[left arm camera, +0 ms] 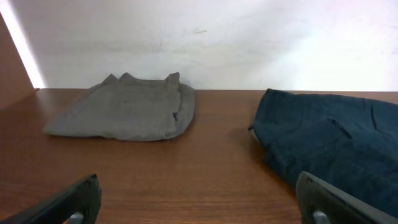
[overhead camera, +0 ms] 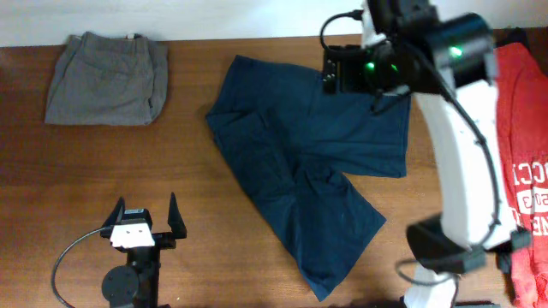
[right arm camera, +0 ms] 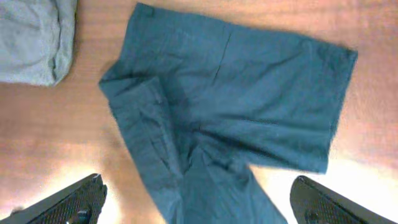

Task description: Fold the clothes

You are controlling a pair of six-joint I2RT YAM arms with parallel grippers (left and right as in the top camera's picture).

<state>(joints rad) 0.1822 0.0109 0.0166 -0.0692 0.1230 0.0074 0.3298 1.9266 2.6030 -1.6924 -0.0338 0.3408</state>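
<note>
The clothes, a pair of dark navy shorts [overhead camera: 300, 162], lie spread and rumpled on the middle of the wooden table, one leg toward the right and one toward the front. My right gripper [overhead camera: 347, 70] hangs high over their back right part, open and holding nothing. The right wrist view looks straight down on the shorts [right arm camera: 230, 112] between the spread fingers [right arm camera: 68, 202]. My left gripper [overhead camera: 144, 224] hovers well above the table at the front left, open and empty, well left of the shorts [left arm camera: 329, 143].
Folded grey-olive shorts [overhead camera: 107, 77] lie at the back left corner, also in the left wrist view [left arm camera: 124, 112]. A red T-shirt [overhead camera: 527, 171] with white lettering lies at the right edge beside the right arm. Bare table [overhead camera: 86, 171] stretches between left gripper and grey shorts.
</note>
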